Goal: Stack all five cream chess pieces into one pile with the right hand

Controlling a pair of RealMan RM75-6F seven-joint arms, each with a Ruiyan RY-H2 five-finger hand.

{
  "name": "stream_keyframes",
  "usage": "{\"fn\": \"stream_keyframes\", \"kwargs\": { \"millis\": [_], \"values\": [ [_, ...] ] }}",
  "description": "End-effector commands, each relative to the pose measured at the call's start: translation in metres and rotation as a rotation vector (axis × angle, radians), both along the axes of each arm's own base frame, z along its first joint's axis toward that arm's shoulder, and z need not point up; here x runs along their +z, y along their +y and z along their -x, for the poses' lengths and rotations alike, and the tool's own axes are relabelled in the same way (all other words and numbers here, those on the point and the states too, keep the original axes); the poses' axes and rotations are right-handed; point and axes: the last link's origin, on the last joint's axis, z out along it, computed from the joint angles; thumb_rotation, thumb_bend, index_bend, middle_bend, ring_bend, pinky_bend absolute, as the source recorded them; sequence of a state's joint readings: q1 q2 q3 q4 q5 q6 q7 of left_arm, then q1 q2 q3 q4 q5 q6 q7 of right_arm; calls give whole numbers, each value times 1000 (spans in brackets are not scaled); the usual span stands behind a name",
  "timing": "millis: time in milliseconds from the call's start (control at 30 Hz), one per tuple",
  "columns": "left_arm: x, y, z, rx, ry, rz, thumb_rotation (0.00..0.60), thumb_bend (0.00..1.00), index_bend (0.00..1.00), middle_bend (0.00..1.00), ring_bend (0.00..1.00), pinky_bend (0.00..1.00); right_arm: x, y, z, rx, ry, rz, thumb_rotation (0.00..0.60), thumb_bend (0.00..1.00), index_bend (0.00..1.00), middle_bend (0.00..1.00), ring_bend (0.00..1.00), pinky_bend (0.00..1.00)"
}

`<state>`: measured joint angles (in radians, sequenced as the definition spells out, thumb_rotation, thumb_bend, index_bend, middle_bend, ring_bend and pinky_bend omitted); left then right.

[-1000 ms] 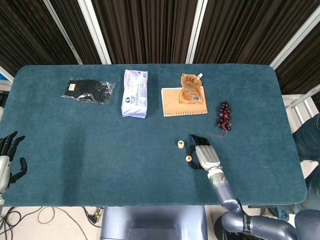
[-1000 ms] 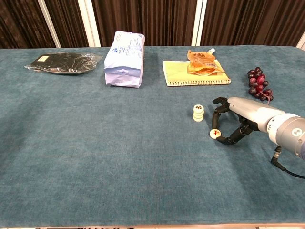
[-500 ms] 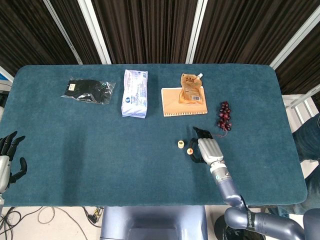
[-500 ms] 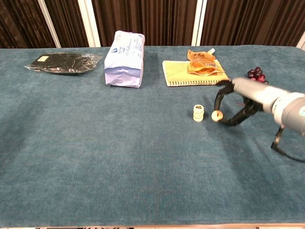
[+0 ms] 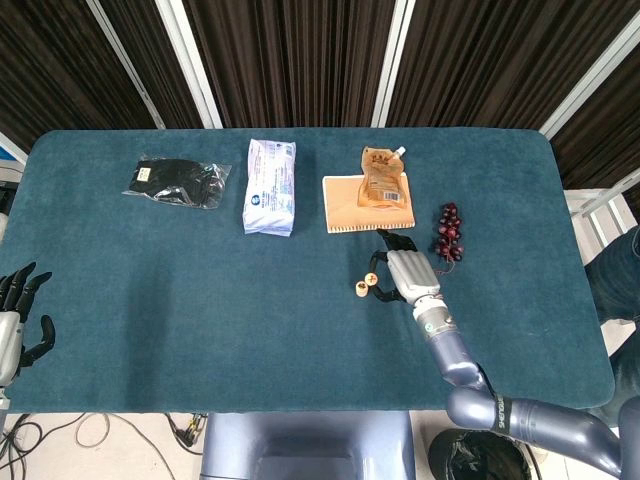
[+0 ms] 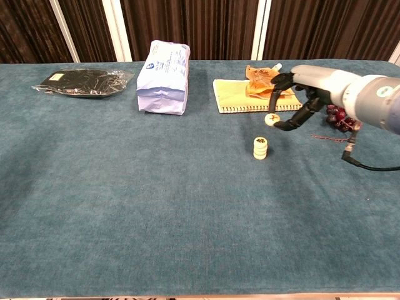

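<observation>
Since the earlier frame your right hand (image 6: 299, 100) has risen off the cloth and carried the loose cream piece (image 6: 271, 119) up and toward the stack of cream pieces (image 6: 260, 147). You hold that piece pinched at the fingertips, clear of the table (image 6: 125, 206), just above and slightly right of the stack. From the stack, the yellow notebook (image 6: 240, 100) with the orange pouch (image 6: 262, 81) lies beyond, and the grapes (image 5: 447, 230) lie to the right. Your left hand (image 5: 18, 315) rests far left of the stack, fingers spread, holding nothing.
</observation>
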<state>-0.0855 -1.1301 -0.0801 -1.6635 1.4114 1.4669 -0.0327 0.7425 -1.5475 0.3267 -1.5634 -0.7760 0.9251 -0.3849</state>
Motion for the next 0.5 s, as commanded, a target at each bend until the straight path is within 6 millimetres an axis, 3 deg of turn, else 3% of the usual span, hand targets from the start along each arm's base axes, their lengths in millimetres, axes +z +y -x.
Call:
{"fn": "stream_keyframes", "kwargs": {
  "millis": [33,500],
  "values": [
    [0,0,0,0,-3,-2,600,624,156,0,0,0,-6,-5,-5,5,5,-17,600,406,561,0,0,0],
    [0,0,0,-1,-4,-2,600,624,156,0,0,0,-20,0,-1,3,31,-45,600,406,561,0,0,0]
  ]
}}
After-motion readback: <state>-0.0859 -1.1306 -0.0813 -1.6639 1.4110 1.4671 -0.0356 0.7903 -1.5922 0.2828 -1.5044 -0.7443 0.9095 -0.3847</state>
